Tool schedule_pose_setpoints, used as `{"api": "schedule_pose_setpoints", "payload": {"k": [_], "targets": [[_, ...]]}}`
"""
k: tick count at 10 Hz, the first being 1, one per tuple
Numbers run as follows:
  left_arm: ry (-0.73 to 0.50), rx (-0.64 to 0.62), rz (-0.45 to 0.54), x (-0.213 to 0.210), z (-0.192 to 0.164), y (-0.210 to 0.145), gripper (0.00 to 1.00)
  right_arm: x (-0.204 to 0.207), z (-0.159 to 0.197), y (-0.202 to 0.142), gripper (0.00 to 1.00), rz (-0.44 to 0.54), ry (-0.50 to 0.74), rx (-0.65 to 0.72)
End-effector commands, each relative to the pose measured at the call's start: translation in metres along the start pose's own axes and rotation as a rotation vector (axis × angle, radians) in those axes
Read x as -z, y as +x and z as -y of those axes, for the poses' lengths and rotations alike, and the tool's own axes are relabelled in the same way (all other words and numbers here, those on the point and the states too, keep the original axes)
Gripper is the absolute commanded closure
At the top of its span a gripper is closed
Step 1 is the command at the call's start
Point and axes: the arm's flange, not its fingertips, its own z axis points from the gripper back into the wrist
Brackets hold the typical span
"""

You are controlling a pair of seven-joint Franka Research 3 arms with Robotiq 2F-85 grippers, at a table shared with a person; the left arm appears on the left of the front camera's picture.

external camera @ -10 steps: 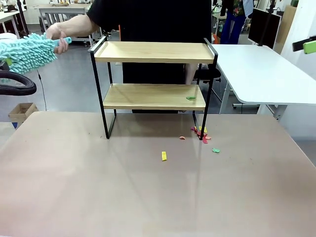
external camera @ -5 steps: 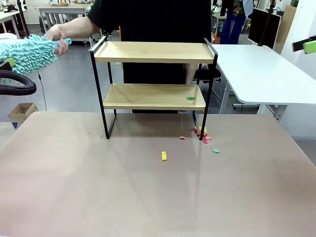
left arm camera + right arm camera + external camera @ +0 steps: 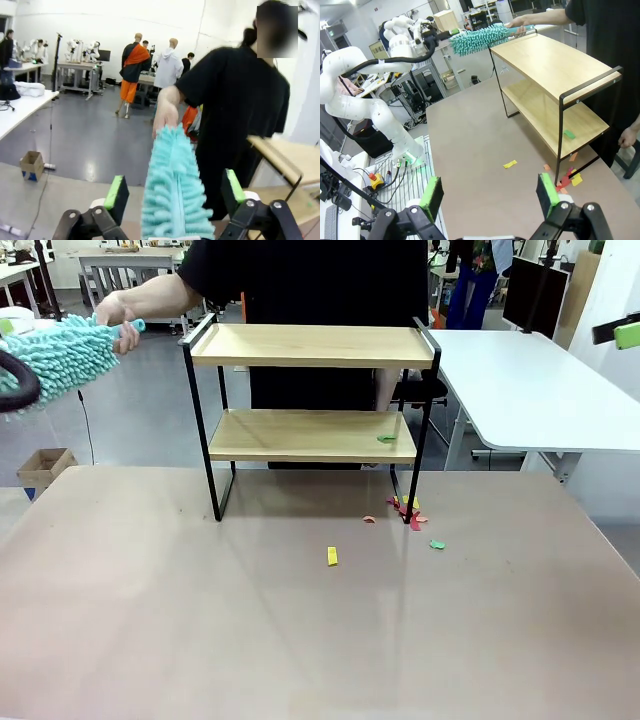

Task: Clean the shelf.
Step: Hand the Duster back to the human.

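The shelf (image 3: 312,390) stands at the table's far side, two light boards in a black frame; it also shows as the shelf (image 3: 555,75). A green paper scrap (image 3: 387,438) lies on its lower board. A person's hand (image 3: 115,315) holds a teal fluffy duster (image 3: 50,355) out to the left of the shelf. In the left wrist view the duster (image 3: 172,185) lies between the spread green pads of my left gripper (image 3: 175,190), and the pads stand apart from it. My right gripper (image 3: 490,192) is open and empty above the table.
A yellow scrap (image 3: 332,556), a green scrap (image 3: 437,544) and red and yellow scraps (image 3: 407,510) lie on the tan table (image 3: 300,640) by the shelf's right front leg. A white table (image 3: 520,380) stands at the right. The person stands behind the shelf.
The duster has sunk a little in the person's hand. The black cable loop of my left arm has moved up and toward the left edge.
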Motion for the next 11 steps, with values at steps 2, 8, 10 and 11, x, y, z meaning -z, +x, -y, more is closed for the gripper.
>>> {"api": "schedule_pose_setpoints", "payload": {"k": [2,8,10,11], "targets": [[-0.055,-0.303,0.078,-0.038,-0.038,0.08,0.0,0.001,0.001,0.001,0.0,0.018,0.001,-0.025],[0.014,-0.445,0.165,-0.076,-0.099,0.109,0.0,0.001,0.001,0.001,0.0,0.018,0.001,-0.025],[0.014,-0.445,0.165,-0.076,-0.099,0.109,0.0,0.001,0.001,0.001,0.0,0.018,0.001,-0.025],[0.014,-0.445,0.165,-0.076,-0.099,0.109,0.0,0.001,0.001,0.001,0.0,0.018,0.001,-0.025]]}}
